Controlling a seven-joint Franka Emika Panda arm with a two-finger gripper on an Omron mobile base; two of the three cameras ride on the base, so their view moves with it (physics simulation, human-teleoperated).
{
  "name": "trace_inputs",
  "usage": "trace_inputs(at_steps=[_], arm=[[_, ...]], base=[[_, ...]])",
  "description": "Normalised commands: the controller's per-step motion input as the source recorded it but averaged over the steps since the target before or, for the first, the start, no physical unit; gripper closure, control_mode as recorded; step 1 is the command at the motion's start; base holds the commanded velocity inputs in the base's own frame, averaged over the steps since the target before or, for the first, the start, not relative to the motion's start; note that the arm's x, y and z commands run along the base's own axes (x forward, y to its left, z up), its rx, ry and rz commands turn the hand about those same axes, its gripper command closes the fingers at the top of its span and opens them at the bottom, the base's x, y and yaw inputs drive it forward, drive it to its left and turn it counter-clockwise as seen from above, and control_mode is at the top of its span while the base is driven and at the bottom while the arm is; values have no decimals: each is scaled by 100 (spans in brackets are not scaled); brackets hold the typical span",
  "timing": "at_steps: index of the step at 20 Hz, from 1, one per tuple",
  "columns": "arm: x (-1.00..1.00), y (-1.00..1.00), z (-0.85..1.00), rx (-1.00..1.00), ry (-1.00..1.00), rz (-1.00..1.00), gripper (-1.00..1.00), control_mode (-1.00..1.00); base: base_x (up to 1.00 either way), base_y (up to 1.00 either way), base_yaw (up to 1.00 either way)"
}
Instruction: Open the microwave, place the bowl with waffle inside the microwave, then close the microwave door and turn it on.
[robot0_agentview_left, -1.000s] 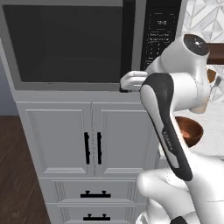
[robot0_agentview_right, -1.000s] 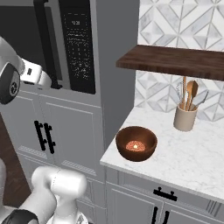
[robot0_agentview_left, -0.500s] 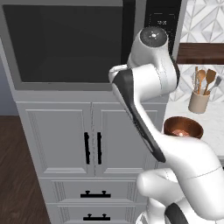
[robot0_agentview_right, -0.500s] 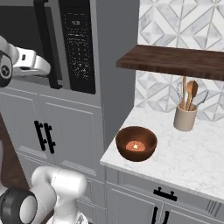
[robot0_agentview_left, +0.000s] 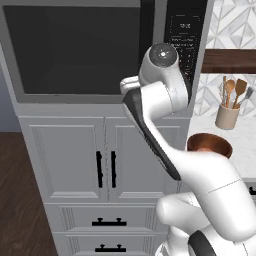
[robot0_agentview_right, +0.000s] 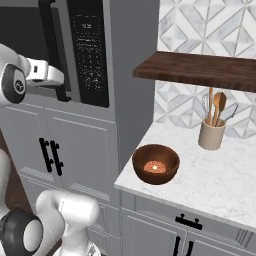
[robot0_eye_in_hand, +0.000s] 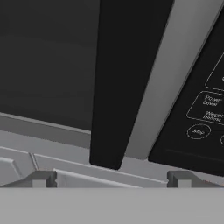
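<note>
The microwave is built in above grey cabinets, and its door is shut. My gripper is open at the lower end of the door's black bar handle. In the hand view the two finger tips stand wide apart, with the handle's end just ahead between them. The black keypad lies right of the handle. The reddish-brown bowl with the waffle in it stands on the white counter, right of the microwave and well away from the gripper.
A beige utensil crock stands at the back of the marble counter, under a dark wooden shelf. Grey cabinet doors with black handles and drawers sit below the microwave. My own arm crosses the microwave's lower right.
The arm has swung left across the microwave's front, and the hand has risen towards the lower end of the door handle. The jaws have stayed open.
</note>
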Motion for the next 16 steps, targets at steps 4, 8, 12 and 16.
trace_inputs(at_steps=[4,8,12,16], arm=[[39,0,-14,-1,0,0,-100,-100],[31,-7,-15,0,0,0,-100,-100],[19,-8,-23,-1,0,0,-100,-100],[34,0,-21,-1,-1,0,-100,-100]], base=[[0,0,0],[0,0,0],[0,0,0],[0,0,0]])
